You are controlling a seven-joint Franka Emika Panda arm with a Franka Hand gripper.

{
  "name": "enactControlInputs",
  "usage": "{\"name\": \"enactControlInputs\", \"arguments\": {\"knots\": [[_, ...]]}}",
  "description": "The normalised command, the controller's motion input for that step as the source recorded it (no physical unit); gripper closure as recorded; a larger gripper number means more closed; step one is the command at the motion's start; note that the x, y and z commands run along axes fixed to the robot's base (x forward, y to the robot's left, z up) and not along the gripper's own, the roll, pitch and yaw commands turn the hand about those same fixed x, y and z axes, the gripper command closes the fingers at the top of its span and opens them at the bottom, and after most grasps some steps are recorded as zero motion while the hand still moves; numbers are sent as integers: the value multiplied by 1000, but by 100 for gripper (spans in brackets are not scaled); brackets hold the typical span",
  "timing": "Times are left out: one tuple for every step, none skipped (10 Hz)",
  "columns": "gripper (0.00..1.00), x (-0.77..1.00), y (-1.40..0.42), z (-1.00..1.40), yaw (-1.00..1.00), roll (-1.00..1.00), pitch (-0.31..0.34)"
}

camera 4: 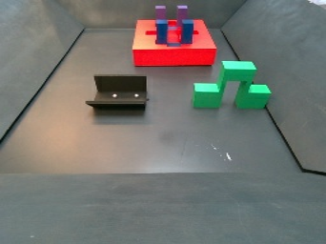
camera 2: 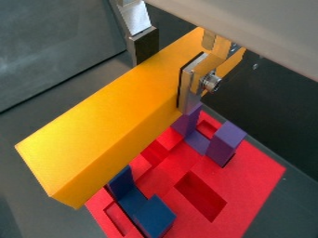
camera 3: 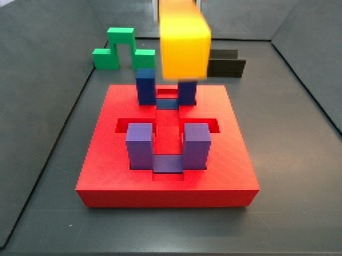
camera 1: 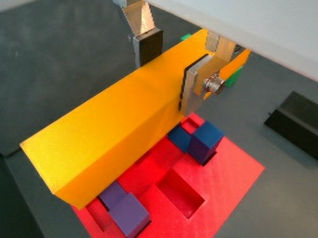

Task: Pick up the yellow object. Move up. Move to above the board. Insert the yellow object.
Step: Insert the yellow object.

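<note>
My gripper (camera 1: 172,67) is shut on the yellow object (camera 1: 112,130), a long yellow-orange bar held level between the two fingers; this also shows in a wrist view (camera 2: 168,65). The bar (camera 2: 106,139) hangs over the board (camera 2: 199,177), a red slab with slots. Blue posts (camera 1: 199,139) and purple posts (camera 1: 125,209) stand below it. In a side view the bar (camera 3: 185,40) shows end-on, just above the blue posts (camera 3: 166,85) at the board's (camera 3: 167,170) far part; only the gripper's fingertips show there, at the top edge. In a side view the board (camera 4: 174,52) shows, the bar does not.
A green stepped block (camera 3: 118,48) stands beside the board, and shows in a side view (camera 4: 230,86). The dark fixture (camera 4: 118,92) stands on the grey floor, and shows in a side view (camera 3: 227,65) and a wrist view (camera 1: 298,121). Grey walls enclose the floor.
</note>
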Motion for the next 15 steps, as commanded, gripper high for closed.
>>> {"name": "enactControlInputs", "arguments": {"knots": [[100, -131, 0, -866, 40, 0, -204], [100, -11, 0, -766, 0, 0, -171], [100, -54, 0, -577, -11, 34, -90], [100, -66, 0, -609, -14, 47, -93], [100, 0, 0, -374, 0, 17, -63], [100, -3, -14, -266, 0, 80, -4], [100, -3, -23, -209, 23, 93, 0], [100, 0, 0, -180, 40, 117, 0], [100, 0, 0, -189, 114, 124, 0], [100, 0, 0, -197, 131, 117, 0], [100, 0, 0, -183, 117, 100, 0], [100, 69, 0, -140, 89, 84, 0], [100, 106, -14, -131, 60, 121, 0], [100, 200, -54, -86, 40, 127, 0], [100, 226, -74, -69, 11, 124, 0]]}}
